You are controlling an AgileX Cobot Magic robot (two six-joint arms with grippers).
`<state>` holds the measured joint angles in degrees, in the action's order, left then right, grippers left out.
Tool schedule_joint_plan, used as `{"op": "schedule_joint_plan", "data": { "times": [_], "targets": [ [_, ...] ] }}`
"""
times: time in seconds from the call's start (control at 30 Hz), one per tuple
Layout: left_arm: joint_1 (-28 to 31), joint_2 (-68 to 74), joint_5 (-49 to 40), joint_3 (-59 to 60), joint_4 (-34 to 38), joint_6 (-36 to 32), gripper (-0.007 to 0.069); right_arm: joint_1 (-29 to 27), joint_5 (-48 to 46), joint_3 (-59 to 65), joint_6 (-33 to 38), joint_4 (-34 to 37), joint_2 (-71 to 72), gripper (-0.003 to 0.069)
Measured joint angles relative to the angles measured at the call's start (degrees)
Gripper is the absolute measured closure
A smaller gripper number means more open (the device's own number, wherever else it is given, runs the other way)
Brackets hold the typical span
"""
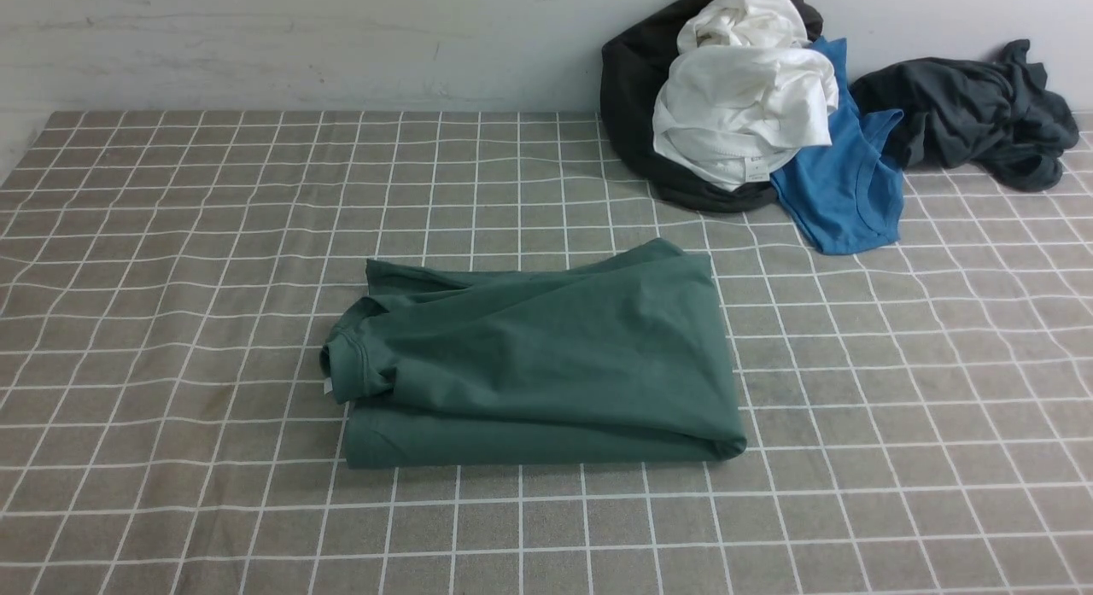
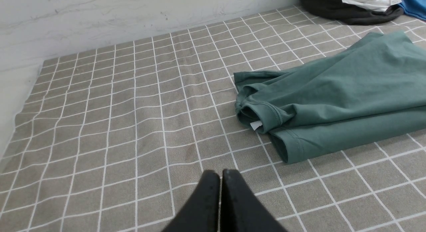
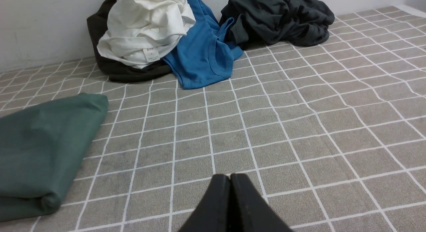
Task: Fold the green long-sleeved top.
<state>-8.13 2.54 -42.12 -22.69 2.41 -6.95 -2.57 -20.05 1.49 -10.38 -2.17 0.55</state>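
Observation:
The green long-sleeved top (image 1: pixel 546 356) lies folded into a compact rectangle in the middle of the checked tablecloth, collar and small white label at its left end. The left wrist view has it (image 2: pixel 336 92) ahead and to one side of my left gripper (image 2: pixel 220 173), whose black fingers are pressed together, holding nothing, above bare cloth. In the right wrist view the top's folded end (image 3: pixel 43 148) lies off to the side of my right gripper (image 3: pixel 230 177), also shut and empty. Neither arm shows in the front view.
A heap of clothes sits at the back right against the wall: a black garment (image 1: pixel 632 91), a white one (image 1: pixel 743 108), a bright blue one (image 1: pixel 841 185) and a dark grey one (image 1: pixel 973 108). The grey checked tablecloth (image 1: pixel 171 236) covers the table.

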Motion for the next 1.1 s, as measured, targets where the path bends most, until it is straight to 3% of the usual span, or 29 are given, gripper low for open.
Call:
{"op": "schedule_joint_plan", "data": {
  "times": [0.7,0.93,1.1],
  "targets": [
    [0.0,-0.3,0.9,1.6,0.0,-0.1,0.0631,0.0,0.0,0.0,0.0,-0.1,0.0,0.0665],
    [5.4,-2.9,17.9,12.7,1.1,-0.1,0.0631,0.0,0.0,0.0,0.0,-0.1,0.0,0.0665],
    [10.4,-3.2,21.5,21.4,1.2,-0.2,0.0631,0.0,-0.1,0.0,0.0,-0.1,0.0,0.0665]
  ]
}}
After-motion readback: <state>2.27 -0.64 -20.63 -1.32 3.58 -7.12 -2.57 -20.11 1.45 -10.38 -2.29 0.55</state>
